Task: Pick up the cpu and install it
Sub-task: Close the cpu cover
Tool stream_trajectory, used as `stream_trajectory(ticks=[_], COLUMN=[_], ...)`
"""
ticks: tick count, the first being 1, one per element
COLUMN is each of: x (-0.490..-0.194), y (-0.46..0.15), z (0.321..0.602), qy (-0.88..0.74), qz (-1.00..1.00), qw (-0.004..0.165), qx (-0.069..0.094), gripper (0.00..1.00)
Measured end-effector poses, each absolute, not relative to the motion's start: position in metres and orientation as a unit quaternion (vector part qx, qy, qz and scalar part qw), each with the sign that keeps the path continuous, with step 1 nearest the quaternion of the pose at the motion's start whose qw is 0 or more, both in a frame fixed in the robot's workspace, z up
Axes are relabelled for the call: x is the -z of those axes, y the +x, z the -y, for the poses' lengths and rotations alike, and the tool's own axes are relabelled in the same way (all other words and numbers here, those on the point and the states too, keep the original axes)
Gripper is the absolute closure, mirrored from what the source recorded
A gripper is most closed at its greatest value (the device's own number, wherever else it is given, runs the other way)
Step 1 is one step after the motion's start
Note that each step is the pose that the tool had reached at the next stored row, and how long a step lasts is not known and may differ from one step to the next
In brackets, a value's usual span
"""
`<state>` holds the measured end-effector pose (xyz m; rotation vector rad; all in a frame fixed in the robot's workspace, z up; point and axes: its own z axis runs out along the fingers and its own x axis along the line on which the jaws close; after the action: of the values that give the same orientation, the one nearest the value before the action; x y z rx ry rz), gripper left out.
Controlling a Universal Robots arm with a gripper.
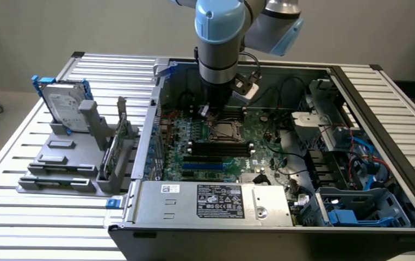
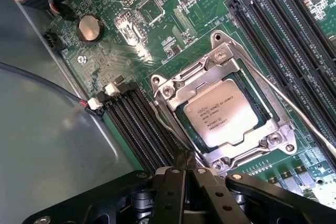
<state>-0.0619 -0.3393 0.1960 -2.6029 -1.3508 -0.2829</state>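
On the exterior view's left, a silver slatted metal table (image 1: 18, 179) carries a grey plastic holder (image 1: 62, 163). A rectangular silver hard drive (image 1: 63, 106) with blue brackets stands upright at the holder's far end. To the right of the holder lies an open dark computer case (image 1: 265, 244), with a boxy silver power supply (image 1: 215, 201) along its near side. The grey and light-blue robot arm (image 1: 217, 54) reaches straight down into the case, over the green motherboard (image 1: 265, 157). In the wrist view, the small flat square cpu (image 2: 223, 113) with a silver-grey metal top lies flat inside the metal socket frame (image 2: 173, 90) on the board, and nothing is gripping it. The black gripper (image 2: 185, 167) hangs just beside one corner of that frame. Its fingers (image 2: 170, 182) are pressed together with nothing between them. Long black memory slots (image 2: 139, 124) run alongside the frame, and a round silver coin battery (image 2: 89, 27) sits farther off on the board. At the exterior view's near right corner of the case stands a blue plastic drive cage (image 1: 345, 215).
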Motion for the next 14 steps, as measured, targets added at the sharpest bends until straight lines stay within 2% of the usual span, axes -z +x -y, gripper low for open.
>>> stream_trajectory(ticks=[14], x=[-0.1976], y=[-0.0634], z=[0.3385], qy=[-0.879], qz=[0.456], qw=[0.098], qx=[0.096], gripper=[0.89])
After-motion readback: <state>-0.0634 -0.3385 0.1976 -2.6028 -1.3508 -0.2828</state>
